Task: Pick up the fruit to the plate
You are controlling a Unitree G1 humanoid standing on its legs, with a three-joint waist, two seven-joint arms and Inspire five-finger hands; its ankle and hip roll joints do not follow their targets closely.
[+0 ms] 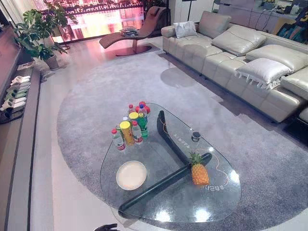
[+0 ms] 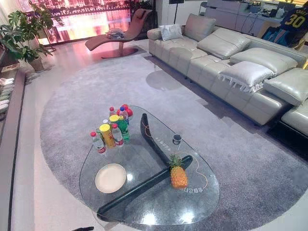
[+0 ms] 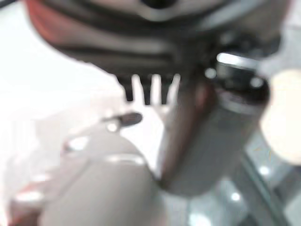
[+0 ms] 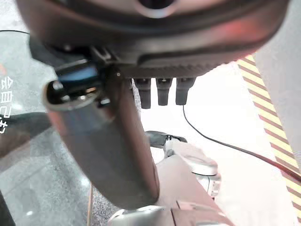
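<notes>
A pineapple [image 1: 199,173] lies on its side near the right front of the glass coffee table [image 1: 239,185]. A round cream plate [image 1: 131,174], with nothing on it, lies on the glass to its left, about a hand's width from the front rim. My left hand [image 1: 107,227] peeks in low at the near edge, short of the table and apart from both. In the left wrist view its fingers [image 3: 146,89] hang straight beside the thumb [image 3: 207,132], holding nothing. My right hand's fingers [image 4: 160,92] and thumb [image 4: 108,141] are likewise straight and hold nothing, beside the table's printed edge [image 4: 7,103].
A cluster of bottles and cans [image 1: 131,126] stands at the table's far left, and a small dark cup [image 1: 196,136] sits behind the pineapple. A dark V-shaped base [image 1: 168,139] shows under the glass. Grey rug [image 1: 96,96] surrounds the table; a sofa [image 1: 250,62] runs along the right.
</notes>
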